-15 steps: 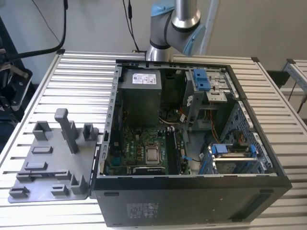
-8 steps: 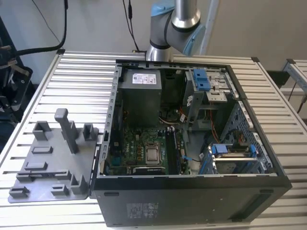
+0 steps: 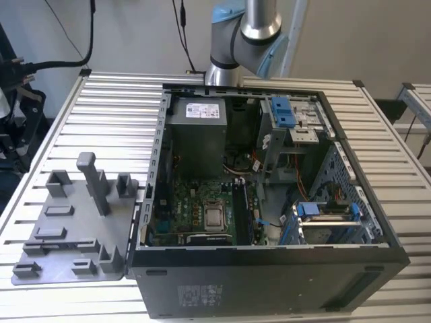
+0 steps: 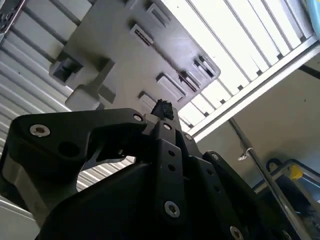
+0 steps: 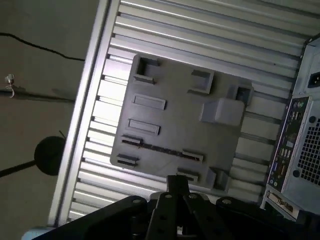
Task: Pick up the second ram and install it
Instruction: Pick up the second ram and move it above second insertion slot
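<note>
First wrist view: tool (image 5: 177,184) above the grey tray (image 5: 172,127), its grip impossible to tell.

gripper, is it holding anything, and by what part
Nothing seems held: the black gripper hangs above the grey plastic tray, where a thin dark strip, likely the second ram, sits edge-on.

Ribbed metal table (image 3: 101,108); pale wall (image 3: 135,27)

Plain grey tray (image 5: 175,125) on ribbed silver tabletop (image 5: 200,30); black case (image 3: 269,282), green motherboard (image 3: 195,208), blue clips (image 3: 283,111), black gripper (image 5: 177,182).
</note>
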Controlling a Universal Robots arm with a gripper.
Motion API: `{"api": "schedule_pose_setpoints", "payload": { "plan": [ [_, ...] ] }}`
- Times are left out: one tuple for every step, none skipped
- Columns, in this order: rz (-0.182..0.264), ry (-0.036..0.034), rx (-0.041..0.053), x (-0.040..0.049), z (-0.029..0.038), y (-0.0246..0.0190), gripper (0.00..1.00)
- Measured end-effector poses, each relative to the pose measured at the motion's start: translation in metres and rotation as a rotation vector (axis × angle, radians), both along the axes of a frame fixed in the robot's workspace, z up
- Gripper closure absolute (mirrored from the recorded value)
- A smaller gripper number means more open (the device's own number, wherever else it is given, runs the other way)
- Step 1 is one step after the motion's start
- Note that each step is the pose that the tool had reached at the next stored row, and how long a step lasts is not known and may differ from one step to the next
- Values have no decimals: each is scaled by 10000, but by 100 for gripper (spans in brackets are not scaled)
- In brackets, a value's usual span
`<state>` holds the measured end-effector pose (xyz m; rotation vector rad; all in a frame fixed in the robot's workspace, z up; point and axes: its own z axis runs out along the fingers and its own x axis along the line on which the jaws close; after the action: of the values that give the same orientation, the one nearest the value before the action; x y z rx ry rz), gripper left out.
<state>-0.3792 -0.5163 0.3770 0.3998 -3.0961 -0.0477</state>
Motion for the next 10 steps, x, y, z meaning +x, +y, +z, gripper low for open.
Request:
{"api": "schedule_pose_setpoints", "payload": {
  "plan": [
    [190, 1, -1, 0, 0, 0, 89],
    [370, 0, -2, 0, -1, 0, 89],
    [547, -1, -4, 0, -1, 0, 89],
    [719, 0, -7, 0, -1, 0, 89],
    [877, 1, -9, 0, 0, 0, 89],
    [1026, 0, -10, 0, -1, 0, 89],
    [1197, -1, -9, 0, -2, 0, 89],
    [1317, -1, -13, 0, -1, 0, 89],
    [1323, 1, -17, 0, -1, 0, 89],
    [1325, 1, -20, 0, -1, 0, 89]
  ]
}}
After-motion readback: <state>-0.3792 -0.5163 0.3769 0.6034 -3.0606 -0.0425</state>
